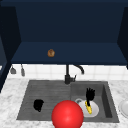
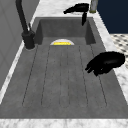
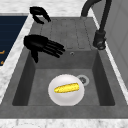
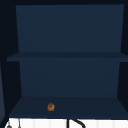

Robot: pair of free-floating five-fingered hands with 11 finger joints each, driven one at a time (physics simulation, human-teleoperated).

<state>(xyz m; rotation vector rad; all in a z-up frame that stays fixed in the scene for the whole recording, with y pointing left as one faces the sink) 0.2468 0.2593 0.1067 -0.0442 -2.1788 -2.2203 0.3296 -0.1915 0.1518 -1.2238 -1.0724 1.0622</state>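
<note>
One corn cob [image 1: 88,107] just below R hand [image 1: 90,94].

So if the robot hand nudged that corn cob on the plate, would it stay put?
Probably not. The corn looks like a rounded cylinder lying on its side, so it would likely roll. The plate looks smooth and glossy, so it may slide too. It seems stiff, not floppy. The right robot hand hovers above it.

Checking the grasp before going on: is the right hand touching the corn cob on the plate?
Apart. In the right side view the right hand hangs over the basin's edge, fingers straight, with bare sink between it and the corn cob on the plate.
</note>
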